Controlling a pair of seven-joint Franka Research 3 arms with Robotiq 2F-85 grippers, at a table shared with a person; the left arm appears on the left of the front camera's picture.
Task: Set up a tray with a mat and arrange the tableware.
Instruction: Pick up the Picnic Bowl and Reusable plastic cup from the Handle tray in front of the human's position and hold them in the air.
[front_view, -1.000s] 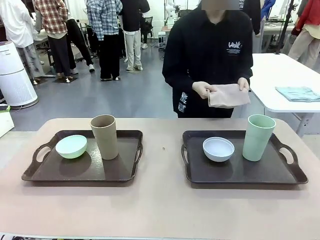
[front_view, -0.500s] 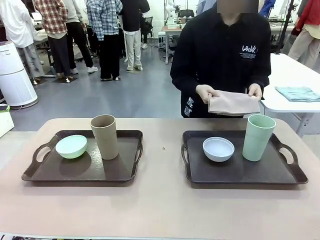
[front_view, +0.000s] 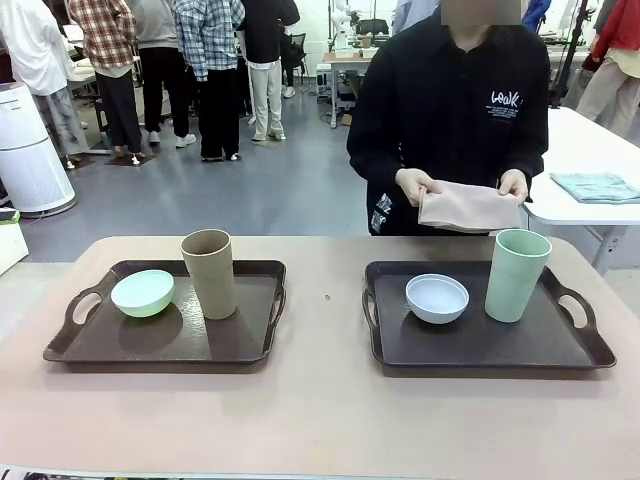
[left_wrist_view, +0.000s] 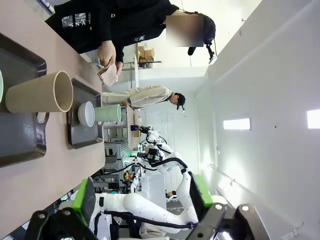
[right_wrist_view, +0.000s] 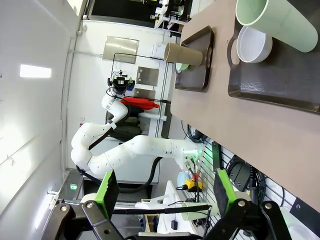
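Two dark brown trays sit on the table. The left tray (front_view: 150, 345) carries a mint green bowl (front_view: 142, 293) and a tan brown cup (front_view: 209, 273). On the right tray (front_view: 480, 345) stand a pale bluish white bowl (front_view: 437, 298) and a pale green cup (front_view: 517, 275). Across the table a person holds a folded pinkish-tan mat (front_view: 468, 207) in both hands, above the right tray's far edge. My left gripper (left_wrist_view: 141, 200) is open and empty, off the table, with the tan cup (left_wrist_view: 40, 92) far ahead. My right gripper (right_wrist_view: 166, 192) is open and empty too, the green cup (right_wrist_view: 272, 17) far off.
The tan table (front_view: 320, 420) has bare room between and in front of the trays. A white side table with a folded teal cloth (front_view: 597, 186) stands at the back right. A white air purifier (front_view: 30, 150) and several standing people are behind.
The person has stepped slightly to the right, carrying the folded mat along and a little lower. The trays, bowls and cups have not moved.
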